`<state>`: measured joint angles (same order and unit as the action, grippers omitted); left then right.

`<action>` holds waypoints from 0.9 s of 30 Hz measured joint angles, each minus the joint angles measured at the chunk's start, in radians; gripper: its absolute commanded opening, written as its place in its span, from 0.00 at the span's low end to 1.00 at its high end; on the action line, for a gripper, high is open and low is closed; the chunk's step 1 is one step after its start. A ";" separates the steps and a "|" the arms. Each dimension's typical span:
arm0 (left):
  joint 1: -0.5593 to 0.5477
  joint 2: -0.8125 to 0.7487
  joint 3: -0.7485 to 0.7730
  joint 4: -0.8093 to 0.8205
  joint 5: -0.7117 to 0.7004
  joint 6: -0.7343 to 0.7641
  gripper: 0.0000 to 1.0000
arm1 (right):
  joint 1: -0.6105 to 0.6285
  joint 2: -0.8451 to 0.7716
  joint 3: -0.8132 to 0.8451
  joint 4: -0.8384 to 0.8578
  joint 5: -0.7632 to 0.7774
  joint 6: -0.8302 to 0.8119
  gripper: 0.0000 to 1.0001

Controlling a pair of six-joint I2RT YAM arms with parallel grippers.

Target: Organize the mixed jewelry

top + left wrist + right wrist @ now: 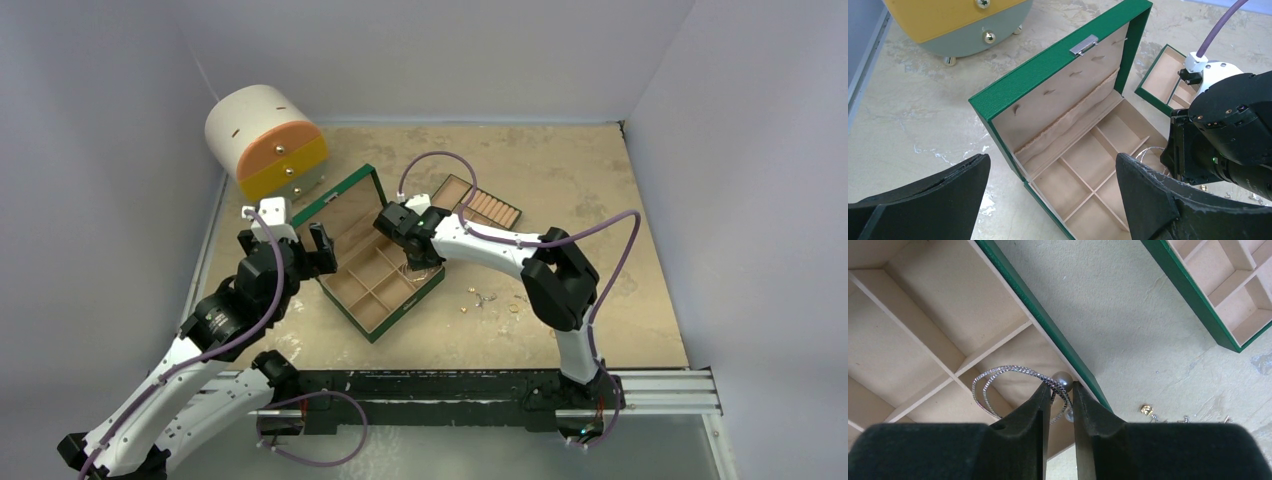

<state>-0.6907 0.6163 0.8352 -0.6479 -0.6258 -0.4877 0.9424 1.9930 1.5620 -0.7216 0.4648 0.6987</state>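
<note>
A thin silvery hoop (pixel 998 371) with pearl ends hangs over a near-right compartment of the open green jewelry box (pixel 400 305). My right gripper (pixel 1062 386) is down in that compartment, its jaws a narrow gap apart with the hoop's strands and one pearl (pixel 1063 380) pinched between the tips. In the left wrist view a bit of the hoop (pixel 1148 151) shows beside the right arm. Several tiny gold and silver pieces (pixel 488 298) lie loose on the table right of the box, and one gold piece (pixel 1146 410) shows in the right wrist view. My left gripper (pixel 300 240) stands wide open and empty above the box's left corner (pixel 998 107).
The box lid (pixel 345 195) stands upright at the back left. A green tray insert (pixel 480 205) with tan slots lies behind the right arm. A cream, orange and yellow round drawer chest (pixel 265 140) sits at the far left. White walls enclose the table.
</note>
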 measured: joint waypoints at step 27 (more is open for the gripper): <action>0.000 0.004 0.000 0.000 0.000 0.000 0.97 | -0.002 -0.113 -0.016 0.032 -0.035 0.018 0.24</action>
<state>-0.6907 0.6201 0.8352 -0.6479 -0.6254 -0.4877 0.9405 1.8801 1.5455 -0.6895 0.4301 0.7162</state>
